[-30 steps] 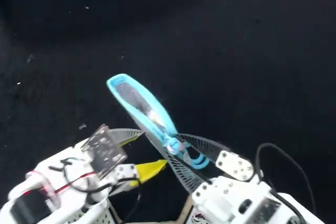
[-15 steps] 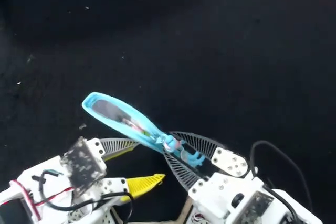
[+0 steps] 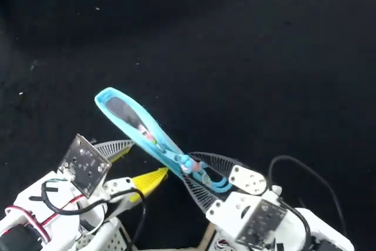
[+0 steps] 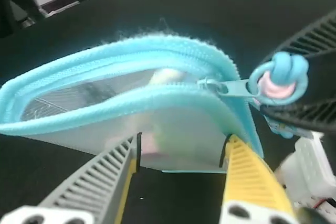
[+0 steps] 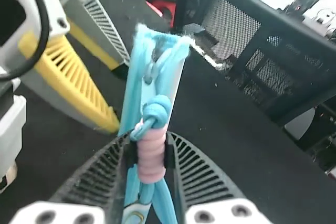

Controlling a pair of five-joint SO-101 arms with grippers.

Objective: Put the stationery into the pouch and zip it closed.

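Black cloth covers the whole table, and from the high view the light blue pouch stands on its edge over it, mouth turned up toward the camera. I cannot tell whether it touches the cloth. At one end of the pouch the right gripper has its dark mesh fingers pinched together on the zip pull, a knotted blue cord with a pink bead. Alongside the pouch, on the arms' side of it, the left gripper has its grey and yellow fingers spread wide, gripping nothing.

From the left wrist view the pouch lies straight across the gap of that gripper. The grey finger and the yellow finger stand well apart, their tips just at the pouch's lower edge. The zip gapes along nearly its whole length, and the slider sits at the end by the zip pull. Pale and pink shapes show through the clear side, too blurred to name.

From the right wrist view the pouch is seen edge on, running away from the pinched mesh fingers. These clamp the pink bead of the zip pull. The left arm's yellow finger sits just beside the pouch.
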